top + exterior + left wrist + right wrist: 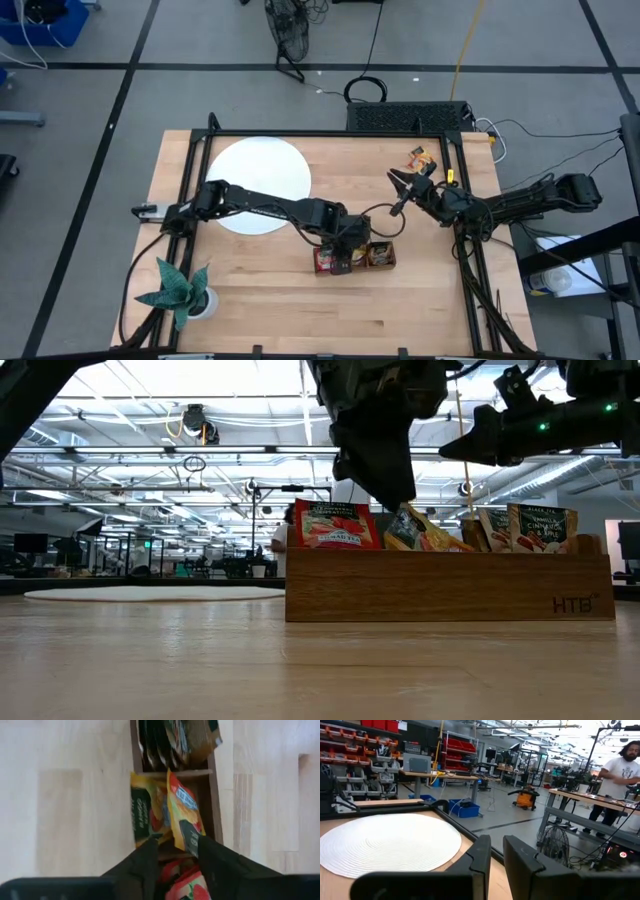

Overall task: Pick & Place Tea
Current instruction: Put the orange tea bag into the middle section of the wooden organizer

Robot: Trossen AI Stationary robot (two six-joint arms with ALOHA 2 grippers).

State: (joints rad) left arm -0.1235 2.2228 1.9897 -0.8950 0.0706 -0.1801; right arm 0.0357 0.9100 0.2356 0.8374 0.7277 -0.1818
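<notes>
The brown wooden tray (450, 585) stands near the table's middle with tea sachets upright in its three compartments. Red ones (335, 525) fill one end and vanilla ones (540, 528) the other. My left gripper (175, 842) hangs open above the middle compartment, pointing steeply down. Two orange-yellow sachets (182, 810) stand tilted on their lower edges there, just beyond its fingertips. Two loose sachets (421, 158) lie flat at the table's far right. My right gripper (395, 178) hovers near them, raised and about level, its fingers nearly together on nothing. My left gripper stands open over the middle compartment. The dark upper end (189, 836) of one orange-yellow sachet lies right beside one fingertip (202, 847); whether they touch, I cannot tell. The sachet leans inside the compartment, its lower edge down in the tray.
A large white round mat (258, 185) lies at the far left of the table. A green paper plant in a white pot (180, 292) stands at the near left corner. Bare wood lies in front of the tray. A person stands in the room beyond the table.
</notes>
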